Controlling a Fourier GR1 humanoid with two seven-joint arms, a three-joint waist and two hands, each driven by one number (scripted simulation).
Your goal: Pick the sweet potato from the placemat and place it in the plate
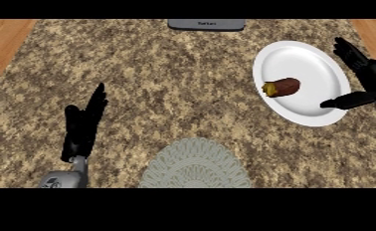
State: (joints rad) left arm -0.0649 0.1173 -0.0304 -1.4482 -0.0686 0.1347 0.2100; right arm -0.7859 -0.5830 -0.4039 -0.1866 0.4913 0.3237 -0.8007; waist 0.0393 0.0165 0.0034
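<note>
While the sweet potato (283, 87) is seen lying on the white plate (301, 56), left of the right hand's thumb and apart from it, nothing is gripped by either hand. The right hand (361, 68) is shown at the view's right edge, opened wide: its fingers (343, 48) are spread just beyond the plate's upper right rim, its thumb (345, 102) is seen over the lower right rim (contact cannot be told), and the plate's right side is bracketed between them. The sweet potato is placed in the plate's left half, dark brown, its yellow cut end turned away from the right fingers. The left hand (81, 125) is held open, resting, fingers straight and pointed up the view. The round grey placemat (195, 165) is found down and right of the left fingers, at the view's lower edge, well apart from the plate. A grey flat object (206, 24) is cut off by the top edge, far up and right of the left fingers. Everything is carried by the speckled tabletop (161, 75)
</note>
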